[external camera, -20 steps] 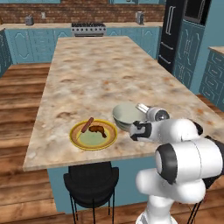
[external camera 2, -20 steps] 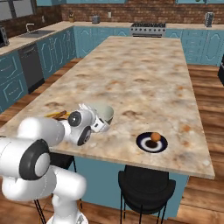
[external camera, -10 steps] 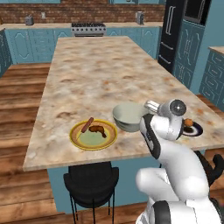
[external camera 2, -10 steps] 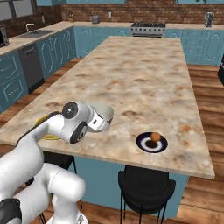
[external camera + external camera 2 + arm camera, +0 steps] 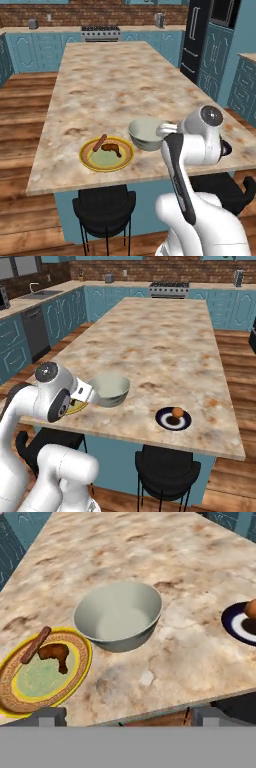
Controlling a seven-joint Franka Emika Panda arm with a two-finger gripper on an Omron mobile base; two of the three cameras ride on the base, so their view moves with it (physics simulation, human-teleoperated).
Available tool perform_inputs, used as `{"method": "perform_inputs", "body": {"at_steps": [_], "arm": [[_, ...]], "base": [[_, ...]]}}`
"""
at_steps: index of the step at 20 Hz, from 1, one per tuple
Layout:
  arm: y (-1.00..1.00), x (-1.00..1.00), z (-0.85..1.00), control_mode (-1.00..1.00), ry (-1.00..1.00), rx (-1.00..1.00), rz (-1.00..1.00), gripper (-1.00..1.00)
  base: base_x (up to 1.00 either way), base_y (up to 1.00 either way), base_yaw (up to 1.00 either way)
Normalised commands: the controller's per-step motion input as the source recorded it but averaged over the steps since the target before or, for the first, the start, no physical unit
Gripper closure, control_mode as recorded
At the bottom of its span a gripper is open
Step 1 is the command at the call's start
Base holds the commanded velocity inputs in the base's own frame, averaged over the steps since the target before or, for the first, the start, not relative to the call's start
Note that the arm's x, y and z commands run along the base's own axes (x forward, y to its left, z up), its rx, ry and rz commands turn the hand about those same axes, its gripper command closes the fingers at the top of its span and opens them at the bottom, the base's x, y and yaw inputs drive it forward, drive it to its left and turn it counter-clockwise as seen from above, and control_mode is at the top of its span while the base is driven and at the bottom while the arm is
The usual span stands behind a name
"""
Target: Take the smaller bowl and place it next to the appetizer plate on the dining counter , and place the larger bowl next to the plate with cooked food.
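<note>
The larger bowl point(image 5: 119, 614), deep and grey-beige, stands upright on the dining counter point(image 5: 150, 552) right beside the plate with cooked food point(image 5: 42, 672), a yellow-rimmed plate with a sausage and a meat piece. My gripper point(image 5: 129, 717) is open and holds nothing, drawn back over the counter's near edge, a short way from the bowl. From the sides, the bowl point(image 5: 145, 132) point(image 5: 110, 388) sits just beyond my hand. The appetizer plate point(image 5: 173, 418) point(image 5: 242, 622), small and dark with a brown morsel, lies to the bowl's right. The smaller bowl is out of view.
Black stools point(image 5: 102, 207) point(image 5: 167, 466) stand under the counter's near edge. A long stretch of marbled top point(image 5: 110, 85) runs away behind the bowl. A stove point(image 5: 100, 32) and a dark fridge point(image 5: 200, 35) line the far wall.
My hand has drawn back and up from the larger bowl's rim, and the jaws have spread a little wider. The bowl stays put beside the yellow-rimmed plate.
</note>
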Motion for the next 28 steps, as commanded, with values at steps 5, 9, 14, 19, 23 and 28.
{"method": "perform_inputs", "body": {"at_steps": [5,9,14,19,23,28], "arm": [[0.20,-0.83,0.79,-1.00,-0.12,-0.06,0.38,-1.00],[-0.06,-0.31,0.64,-1.00,-0.11,-0.01,0.12,-1.00],[0.15,-0.34,0.30,-1.00,0.00,-0.07,0.00,-1.00],[0.00,0.00,0.00,1.00,0.00,0.00,0.00,-1.00],[0.00,0.00,0.00,1.00,0.00,0.00,0.00,-1.00],[0.00,0.00,0.00,1.00,0.00,0.00,0.00,-1.00]], "base": [[0.00,0.00,0.00],[0.00,0.00,0.00],[0.00,0.00,0.00],[-0.51,-0.49,-0.07],[-0.39,-0.94,-0.09],[0.60,-1.00,-0.03]]}}
